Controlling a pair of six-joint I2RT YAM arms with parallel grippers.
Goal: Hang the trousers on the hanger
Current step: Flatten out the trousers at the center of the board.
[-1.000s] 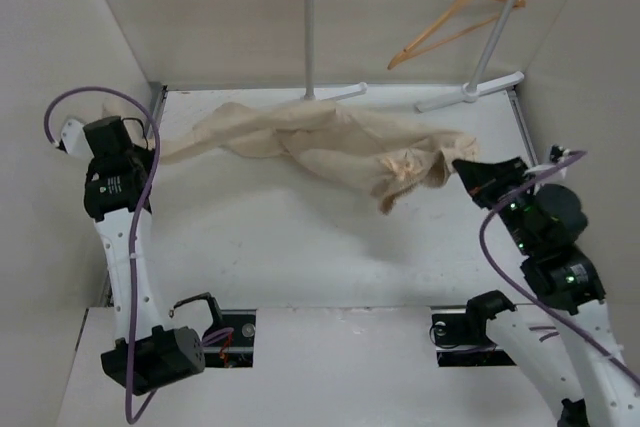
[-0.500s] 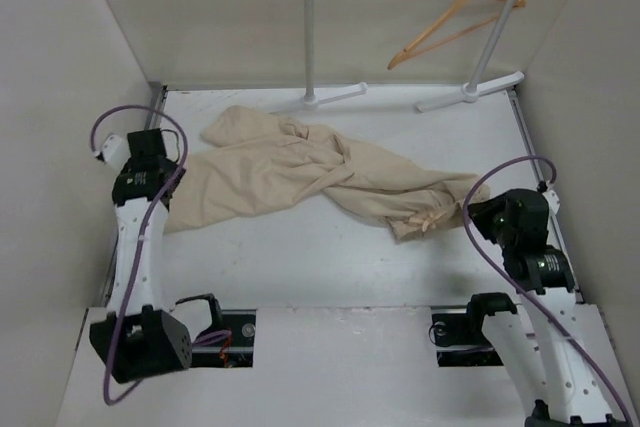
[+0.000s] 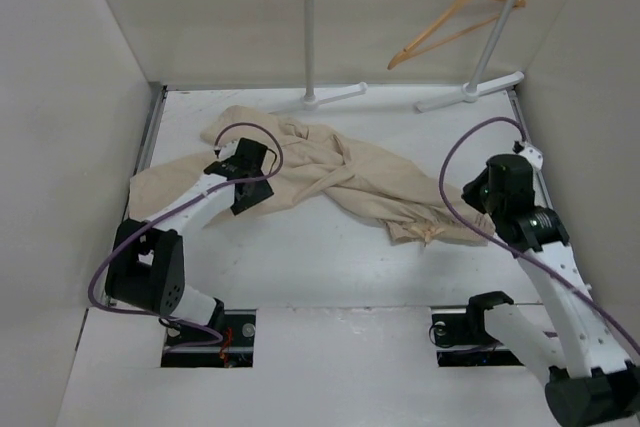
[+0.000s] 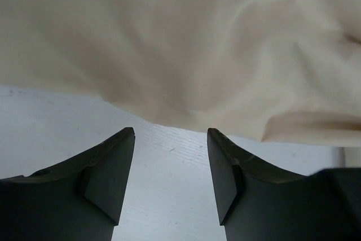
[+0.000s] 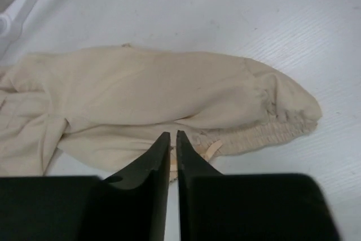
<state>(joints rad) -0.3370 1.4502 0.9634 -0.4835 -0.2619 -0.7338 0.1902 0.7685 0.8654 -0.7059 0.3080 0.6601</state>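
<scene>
Top external shows the white table with the trousers crumpled across its far half; behind them the white rack carries the hanger at back right; the left gripper gapes empty at the fabric's edge; the right gripper is closed to a slit, holding nothing, near the waistband.

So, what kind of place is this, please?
Probably a robot test cell, not a home: plain walls box in a white table, a left arm and a right arm work over it, and a white clothes rack holds a wooden hanger.
</scene>
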